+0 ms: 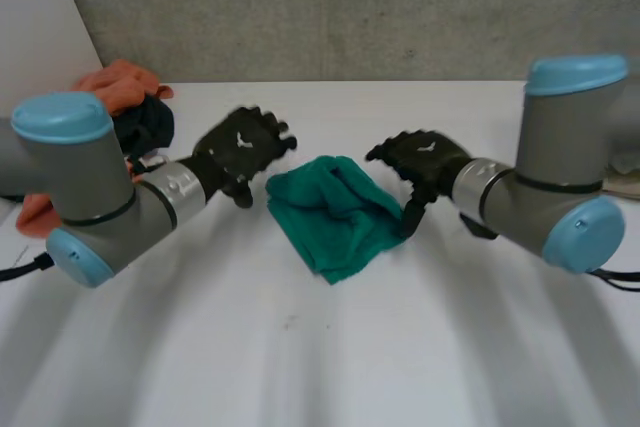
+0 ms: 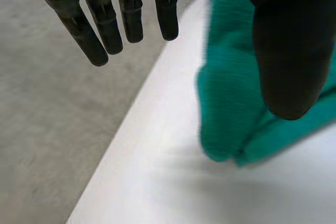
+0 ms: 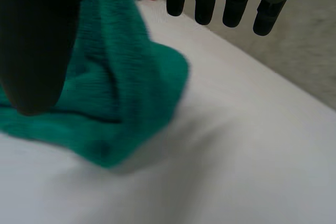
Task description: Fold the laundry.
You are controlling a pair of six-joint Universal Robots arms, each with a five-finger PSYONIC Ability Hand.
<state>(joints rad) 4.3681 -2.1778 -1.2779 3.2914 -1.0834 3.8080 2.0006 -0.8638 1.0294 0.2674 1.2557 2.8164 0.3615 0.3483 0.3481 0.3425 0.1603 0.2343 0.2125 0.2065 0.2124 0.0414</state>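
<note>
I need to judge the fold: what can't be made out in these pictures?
Head view: the left arm hides part of the clothes pile; its number of pieces is unclear.
Left wrist view: the left hand covers part of the green towel, so its layers are unclear.
Right wrist view: the right hand covers another part of it.
Head view: a pale thing beside the right arm is cut off by the edge.

No legible text or markings.
</note>
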